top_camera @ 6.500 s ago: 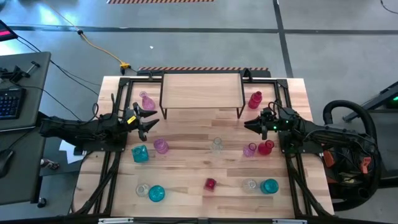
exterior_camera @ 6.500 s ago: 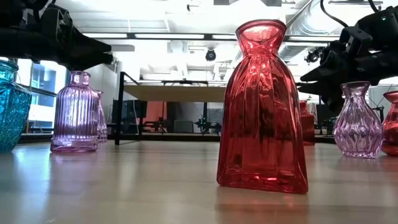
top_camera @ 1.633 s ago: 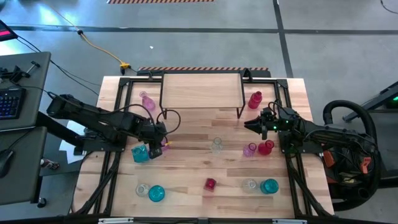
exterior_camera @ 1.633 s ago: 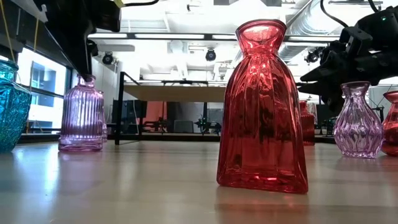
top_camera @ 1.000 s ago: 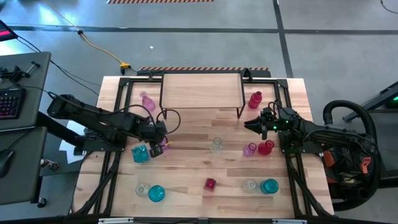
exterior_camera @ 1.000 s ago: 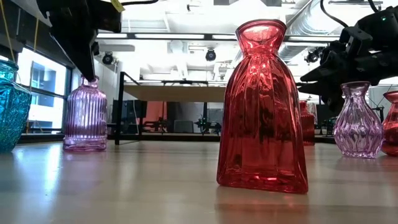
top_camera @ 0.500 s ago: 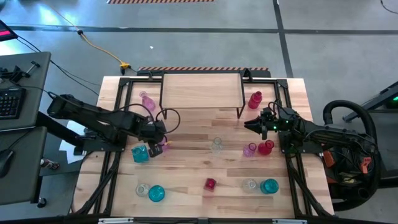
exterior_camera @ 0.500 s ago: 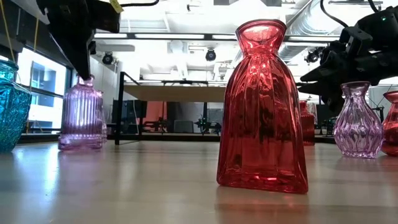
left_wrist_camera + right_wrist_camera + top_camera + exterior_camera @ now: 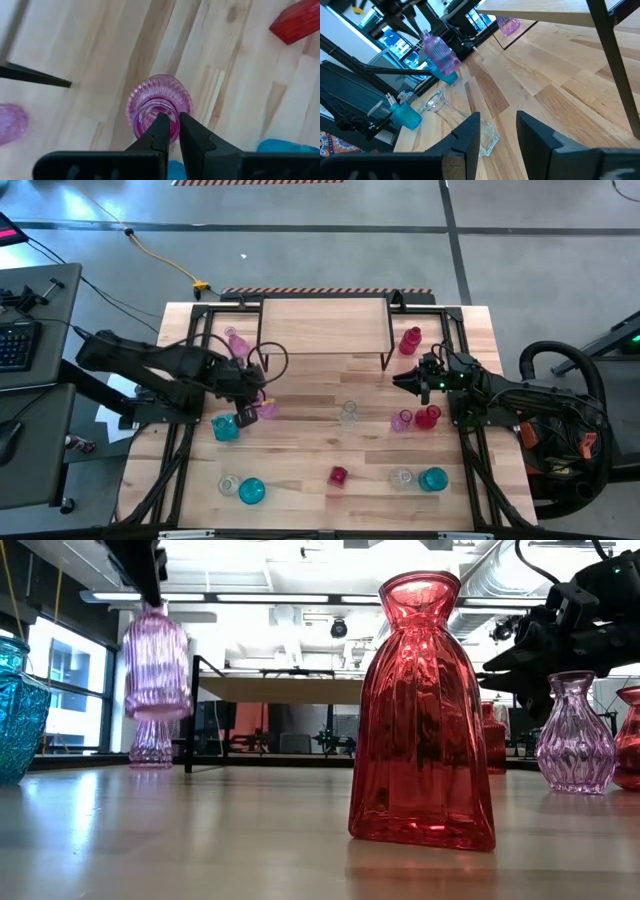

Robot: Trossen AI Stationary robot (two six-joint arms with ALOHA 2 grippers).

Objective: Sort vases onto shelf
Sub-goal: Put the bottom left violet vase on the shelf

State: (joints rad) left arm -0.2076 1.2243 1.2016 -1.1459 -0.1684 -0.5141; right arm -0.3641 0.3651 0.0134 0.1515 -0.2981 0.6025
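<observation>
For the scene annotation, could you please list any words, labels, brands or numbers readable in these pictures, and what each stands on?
None can be read: the vases, the shelf and both arms show no legible text.
The keyboard at the edge has keys too small to read.

in the low view we lose the left gripper (image 9: pixel 143 580) past the top edge, above the ribbed pink vase (image 9: pixel 157 660). the teal vase (image 9: pixel 18 710) is cut by the left edge, and the shelf (image 9: pixel 285 690) sits partly behind the red vase (image 9: pixel 420 715).
</observation>
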